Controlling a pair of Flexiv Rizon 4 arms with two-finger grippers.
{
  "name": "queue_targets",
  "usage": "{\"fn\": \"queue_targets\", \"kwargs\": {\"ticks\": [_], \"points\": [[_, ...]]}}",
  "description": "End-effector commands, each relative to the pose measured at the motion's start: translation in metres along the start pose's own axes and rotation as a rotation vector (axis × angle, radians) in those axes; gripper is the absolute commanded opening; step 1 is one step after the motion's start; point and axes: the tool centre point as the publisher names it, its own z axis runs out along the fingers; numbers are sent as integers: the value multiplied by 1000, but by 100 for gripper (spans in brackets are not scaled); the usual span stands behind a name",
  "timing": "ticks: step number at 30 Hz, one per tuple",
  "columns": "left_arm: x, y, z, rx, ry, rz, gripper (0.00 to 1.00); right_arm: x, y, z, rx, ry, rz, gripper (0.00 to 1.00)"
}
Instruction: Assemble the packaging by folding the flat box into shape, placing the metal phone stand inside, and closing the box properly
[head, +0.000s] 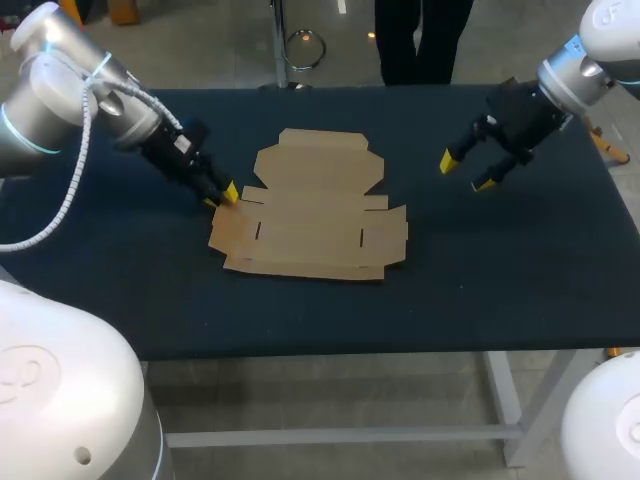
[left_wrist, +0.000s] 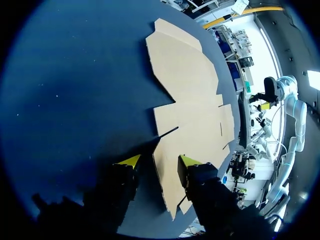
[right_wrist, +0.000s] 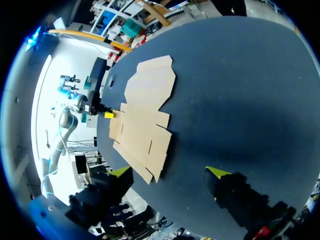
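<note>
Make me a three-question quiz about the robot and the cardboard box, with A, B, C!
1. Where is the left hand?
A. at the box's left edge
B. over the box's middle
C. off the table
2. What colour is the table?
A. red
B. dark blue
C. white
3. How is the box?
A. flat
B. folded up
C. closed
Answers: 1 A, it is at the left flap. 2 B, the top is dark blue. 3 A, it lies unfolded.
</note>
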Motion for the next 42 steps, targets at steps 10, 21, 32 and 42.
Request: {"fn": "queue_targets", "kwargs": {"ticks": [10,21,32,42], "points": [[16,20,5,5,11,-63,0,-1,-1,1,5,7,0,100],[30,38,7,92,42,-164,0,-3,-4,0,5,14,-10,100],[34,44,12,70,42,-137,0,-4,-8,-1,2,20,-14,100],[31,48,13,70,52,-203,0,-5,-9,0,7,23,-13,100]]}}
